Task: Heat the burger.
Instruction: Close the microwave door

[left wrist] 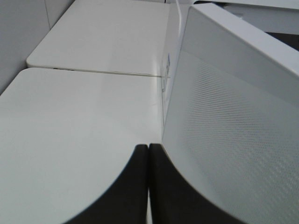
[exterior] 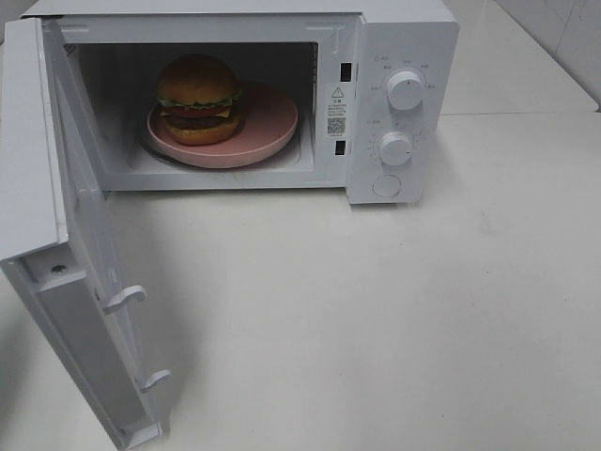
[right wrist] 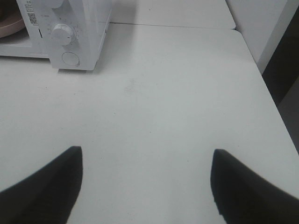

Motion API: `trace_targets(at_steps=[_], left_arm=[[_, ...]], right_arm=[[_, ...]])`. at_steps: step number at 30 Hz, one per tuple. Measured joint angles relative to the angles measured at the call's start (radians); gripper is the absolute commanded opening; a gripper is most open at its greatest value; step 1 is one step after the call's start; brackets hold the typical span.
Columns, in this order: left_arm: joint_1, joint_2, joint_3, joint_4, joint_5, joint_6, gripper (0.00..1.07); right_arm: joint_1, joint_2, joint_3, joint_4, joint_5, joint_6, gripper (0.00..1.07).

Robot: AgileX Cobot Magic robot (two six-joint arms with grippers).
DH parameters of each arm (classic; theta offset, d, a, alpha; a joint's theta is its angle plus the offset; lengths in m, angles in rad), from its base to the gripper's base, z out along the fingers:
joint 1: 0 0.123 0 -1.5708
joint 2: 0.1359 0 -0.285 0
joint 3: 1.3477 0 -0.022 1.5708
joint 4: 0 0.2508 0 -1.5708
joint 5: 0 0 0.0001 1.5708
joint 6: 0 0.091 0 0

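The burger (exterior: 199, 99), with its glossy brown bun, lettuce, cheese and patty, sits on a round pink plate (exterior: 272, 127) inside the open white microwave (exterior: 394, 56). The microwave door (exterior: 84, 244) swings wide out to the left. My left gripper (left wrist: 148, 149) is shut with nothing between its dark fingers, right beside the outer face of the door (left wrist: 233, 121). My right gripper (right wrist: 147, 163) is open and empty above bare table, some way from the microwave's knobs (right wrist: 62, 33). Neither gripper shows in the exterior high view.
The white table (exterior: 376, 319) spreads out in front of the microwave. A second table top (left wrist: 103, 32) adjoins it behind the door. Two latch hooks (exterior: 127, 299) stick out of the door's inner edge. The table's right edge (right wrist: 261, 70) drops off near a wall.
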State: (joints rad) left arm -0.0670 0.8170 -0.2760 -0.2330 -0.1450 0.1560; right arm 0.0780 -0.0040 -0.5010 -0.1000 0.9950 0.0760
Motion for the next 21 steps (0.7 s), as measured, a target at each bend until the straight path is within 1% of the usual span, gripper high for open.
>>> trace_targets(at_steps=[1,2,3,5,6,8,9,10,11,13,14,15,17,18,19,20,21], left_arm=[[0.000,0.000,0.000,0.000,0.000,0.000,0.00],[-0.038,0.041,0.000,0.011,-0.056,0.000,0.00],[-0.038,0.041,0.000,0.011,-0.056,0.000,0.00],[-0.094,0.099,0.000,0.017,-0.137,0.000,0.00],[-0.094,0.099,0.000,0.017,-0.137,0.000,0.00],[-0.145,0.161,0.000,0.023,-0.199,0.000,0.00],[-0.145,0.161,0.000,0.023,-0.199,0.000,0.00],[-0.178,0.202,0.000,0.040,-0.236,0.000,0.00],[-0.178,0.202,0.000,0.040,-0.236,0.000,0.00],[-0.220,0.271,0.000,0.077,-0.307,0.000,0.00],[-0.220,0.271,0.000,0.077,-0.307,0.000,0.00],[-0.243,0.321,0.001,0.095,-0.351,0.000,0.00],[-0.254,0.345,0.001,0.097,-0.375,0.000,0.00],[-0.278,0.389,0.001,0.098,-0.422,0.000,0.00],[-0.278,0.389,0.001,0.098,-0.422,0.000,0.00],[-0.298,0.434,0.001,0.100,-0.467,0.000,0.00],[-0.298,0.434,0.001,0.100,-0.467,0.000,0.00]], right_arm=[[0.000,0.000,0.000,0.000,0.000,0.000,0.75],[0.000,0.000,0.000,0.000,0.000,0.000,0.75],[0.000,0.000,0.000,0.000,0.000,0.000,0.75],[0.000,0.000,0.000,0.000,0.000,0.000,0.75],[0.000,0.000,0.000,0.000,0.000,0.000,0.75],[0.000,0.000,0.000,0.000,0.000,0.000,0.75],[0.000,0.000,0.000,0.000,0.000,0.000,0.75],[0.000,0.000,0.000,0.000,0.000,0.000,0.75],[0.000,0.000,0.000,0.000,0.000,0.000,0.75],[0.000,0.000,0.000,0.000,0.000,0.000,0.75],[0.000,0.000,0.000,0.000,0.000,0.000,0.75],[0.000,0.000,0.000,0.000,0.000,0.000,0.75],[0.000,0.000,0.000,0.000,0.000,0.000,0.75],[0.000,0.000,0.000,0.000,0.000,-0.001,0.75],[0.000,0.000,0.000,0.000,0.000,-0.001,0.75],[0.000,0.000,0.000,0.000,0.000,-0.001,0.75],[0.000,0.000,0.000,0.000,0.000,-0.001,0.75]])
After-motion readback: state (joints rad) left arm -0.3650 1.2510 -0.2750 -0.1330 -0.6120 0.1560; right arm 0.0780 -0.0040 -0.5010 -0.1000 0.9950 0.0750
